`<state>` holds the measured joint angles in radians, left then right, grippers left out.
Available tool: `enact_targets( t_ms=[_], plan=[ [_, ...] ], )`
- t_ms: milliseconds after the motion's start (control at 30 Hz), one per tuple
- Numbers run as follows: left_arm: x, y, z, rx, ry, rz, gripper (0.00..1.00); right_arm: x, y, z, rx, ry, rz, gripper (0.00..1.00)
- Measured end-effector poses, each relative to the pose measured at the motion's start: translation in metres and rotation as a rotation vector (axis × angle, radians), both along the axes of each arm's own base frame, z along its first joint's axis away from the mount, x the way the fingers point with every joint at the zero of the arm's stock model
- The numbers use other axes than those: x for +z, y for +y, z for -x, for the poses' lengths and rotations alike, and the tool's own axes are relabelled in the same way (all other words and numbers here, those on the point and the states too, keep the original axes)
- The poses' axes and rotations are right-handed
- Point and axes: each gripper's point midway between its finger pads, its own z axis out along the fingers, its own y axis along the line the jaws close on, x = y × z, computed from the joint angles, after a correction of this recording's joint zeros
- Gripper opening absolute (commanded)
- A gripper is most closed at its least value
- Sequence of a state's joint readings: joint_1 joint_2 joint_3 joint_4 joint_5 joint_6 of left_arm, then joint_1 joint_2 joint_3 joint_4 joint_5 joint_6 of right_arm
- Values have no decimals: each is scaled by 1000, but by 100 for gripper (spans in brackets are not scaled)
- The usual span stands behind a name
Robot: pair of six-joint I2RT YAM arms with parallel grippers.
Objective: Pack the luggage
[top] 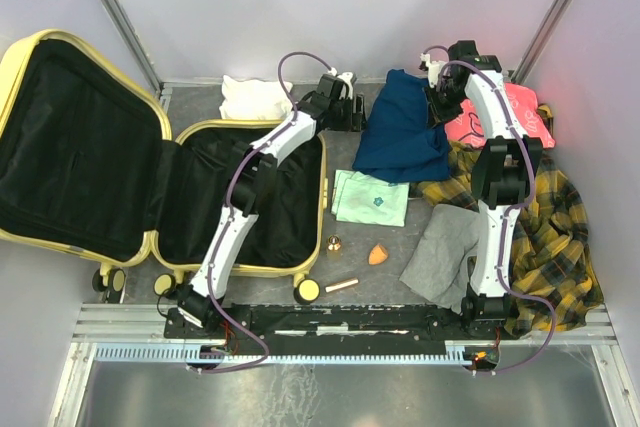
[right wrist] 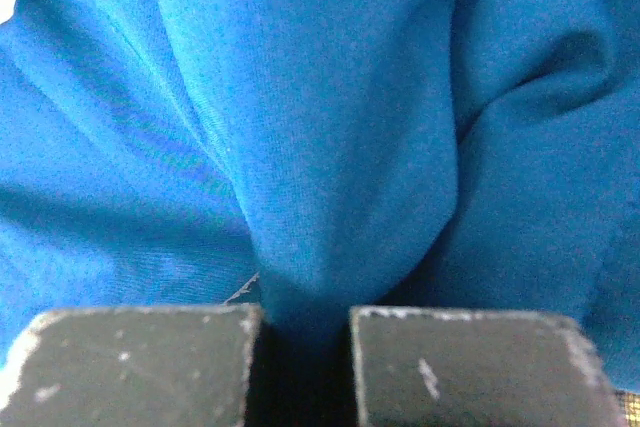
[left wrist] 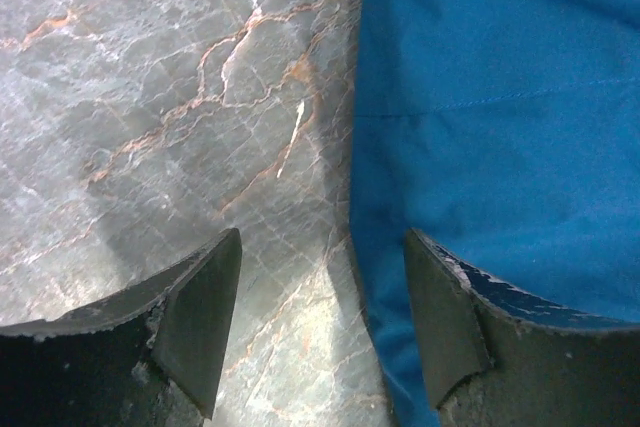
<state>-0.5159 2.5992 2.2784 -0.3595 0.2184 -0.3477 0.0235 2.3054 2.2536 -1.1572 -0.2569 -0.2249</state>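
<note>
The luggage [top: 90,147] is laid open at the left of the desk [top: 345,247]. Its lid is swung out to the left and its base lies beside it, with black lining exposed in both halves. The left arm is extended over the base.

A yellow plaid shirt [top: 560,237] is spread along the right edge of the desk. A blue garment [top: 400,132] is crumpled at the far centre, with a pink garment [top: 520,112] to its right. A grey cloth [top: 445,252] lies near the right arm's base. A folded mint-green item [top: 372,197] is placed just beside the luggage base, and a white cloth [top: 252,97] lies behind it.

The left claw [left wrist: 320,277] is held with a clear gap between its fingers, and nothing is gripped. One finger [left wrist: 200,317] is seen over bare desk [left wrist: 150,97] and the other over the edge of the blue garment [left wrist: 500,97].

The right claw [right wrist: 300,347] is closed almost fully. A fold of the blue garment [right wrist: 300,97] is pinched between its fingers.

An orange sponge [top: 378,254], a small brass-coloured object [top: 334,244] and a short pale stick [top: 341,285] are scattered near the front of the luggage base.
</note>
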Motion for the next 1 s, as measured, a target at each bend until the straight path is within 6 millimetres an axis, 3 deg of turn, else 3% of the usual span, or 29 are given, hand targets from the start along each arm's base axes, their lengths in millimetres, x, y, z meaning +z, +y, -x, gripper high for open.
enact_targets(
  t_ms=[233, 367, 467, 500, 800, 900, 1000],
  plan=[
    [-6, -25, -3, -35, -10, 95, 58, -2, -1, 0, -17, 6, 2, 2],
    [-6, -38, 0, -58, 1, 153, 36, -5, -2, -1, -30, 11, 5, 2],
    [-6, -42, 3, -61, 25, 181, 6, -7, -2, -2, -40, 15, 3, 2],
    [-5, -43, 3, -60, 28, 190, 3, -7, -2, -2, -44, 16, 4, 1],
    [9, -43, 1, -55, 1, 191, 3, -2, 0, -1, -79, 17, -11, 1],
    [27, -41, 2, -52, -25, 177, 3, 9, 1, -1, -89, -2, -19, 1],
    [60, -38, 4, -49, -62, 174, 3, 33, 1, 1, -95, -48, -27, 1]
  ],
)
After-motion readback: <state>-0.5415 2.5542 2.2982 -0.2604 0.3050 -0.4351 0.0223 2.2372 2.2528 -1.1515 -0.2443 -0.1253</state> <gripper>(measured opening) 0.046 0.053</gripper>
